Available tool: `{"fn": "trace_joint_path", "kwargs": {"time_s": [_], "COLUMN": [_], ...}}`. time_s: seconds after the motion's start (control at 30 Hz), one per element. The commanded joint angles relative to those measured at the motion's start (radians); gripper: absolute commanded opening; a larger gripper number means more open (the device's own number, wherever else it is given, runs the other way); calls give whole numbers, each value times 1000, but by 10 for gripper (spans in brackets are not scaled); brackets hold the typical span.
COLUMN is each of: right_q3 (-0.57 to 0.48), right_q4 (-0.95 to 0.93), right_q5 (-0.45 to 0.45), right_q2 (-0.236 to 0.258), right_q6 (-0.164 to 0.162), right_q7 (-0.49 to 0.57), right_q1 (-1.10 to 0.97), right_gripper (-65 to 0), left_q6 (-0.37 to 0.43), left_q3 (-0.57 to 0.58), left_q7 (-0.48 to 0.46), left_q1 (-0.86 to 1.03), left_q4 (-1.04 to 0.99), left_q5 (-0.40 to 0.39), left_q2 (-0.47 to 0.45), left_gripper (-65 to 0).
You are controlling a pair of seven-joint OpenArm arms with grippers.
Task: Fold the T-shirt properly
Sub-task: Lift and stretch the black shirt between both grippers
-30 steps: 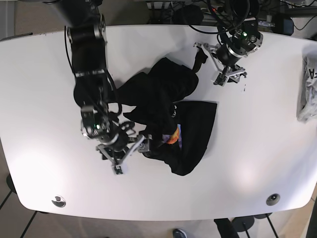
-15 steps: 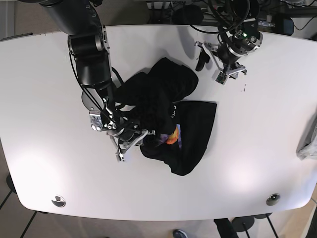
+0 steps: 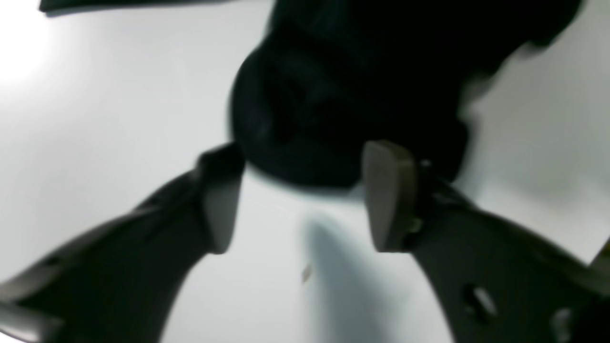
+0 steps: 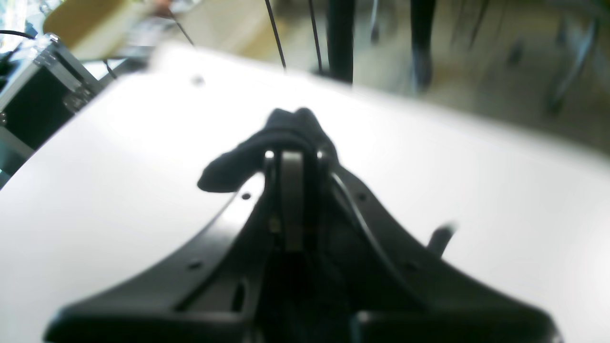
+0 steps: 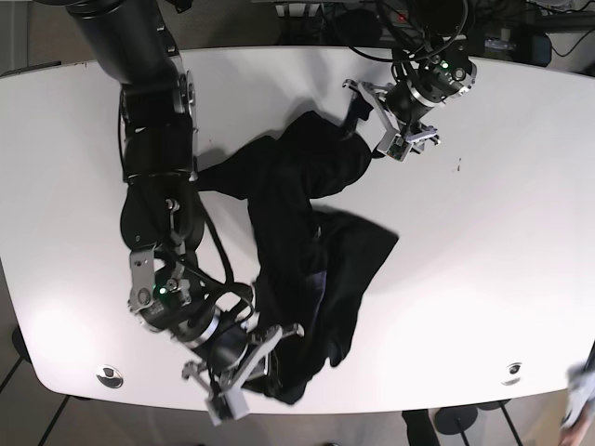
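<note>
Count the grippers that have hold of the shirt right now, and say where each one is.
1. The right gripper is shut on the T-shirt near the table's front edge. The left gripper is open at the far end of the shirt, gripping nothing.

So the desk (image 5: 502, 242) is a big white one with rounded corners, glossy enough to throw glare patches. Two round fittings sit near its front edge, a grommet (image 5: 111, 377) on one side and another grommet (image 5: 511, 373) on the other. Behind the far edge there's a tangle of cables (image 5: 321, 19). The right wrist view picks up a black case (image 4: 33, 90) with metal corners off the side, plus dark legs (image 4: 340, 38) standing on a brownish floor (image 4: 500, 71), all pretty blurry.
</note>
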Motion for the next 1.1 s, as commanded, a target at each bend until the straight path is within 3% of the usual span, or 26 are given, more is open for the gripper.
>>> {"fn": "trace_joint_path", "kwargs": {"time_s": [0.03,0.17,0.27,0.37,0.5,0.67,1.1], "right_q3": [-31,-98,-95,-95,-97,-92,-58], "right_q4": [62,134,174,182,182,182,182], "right_q5": [13,13,14,13,13,13,16], "right_q2": [36,104,107,107,107,123,133], "right_q6": [5,6,6,32,32,32,32], "right_q7": [25,27,27,27,27,27,27], "right_q1": [70,181,238,261,258,256,255], "right_gripper": [-631,-631,-629,-629,-629,-629,-629], "left_q6": [-2,-2,-2,2,96,317,321], "left_q3": [0,2,2,25,51,112,155], "left_q7": [-23,-23,-38,-138,-273,-509,-506], "left_q1": [12,13,13,15,13,-25,-267], "left_q4": [24,21,19,9,-47,-152,-413], "left_q5": [-28,-31,-26,27,43,44,44], "left_q2": [-2,-5,-7,-8,-4,-8,-45], "left_gripper": [-211,-207,-210,-206,-208,-203,-203]}}
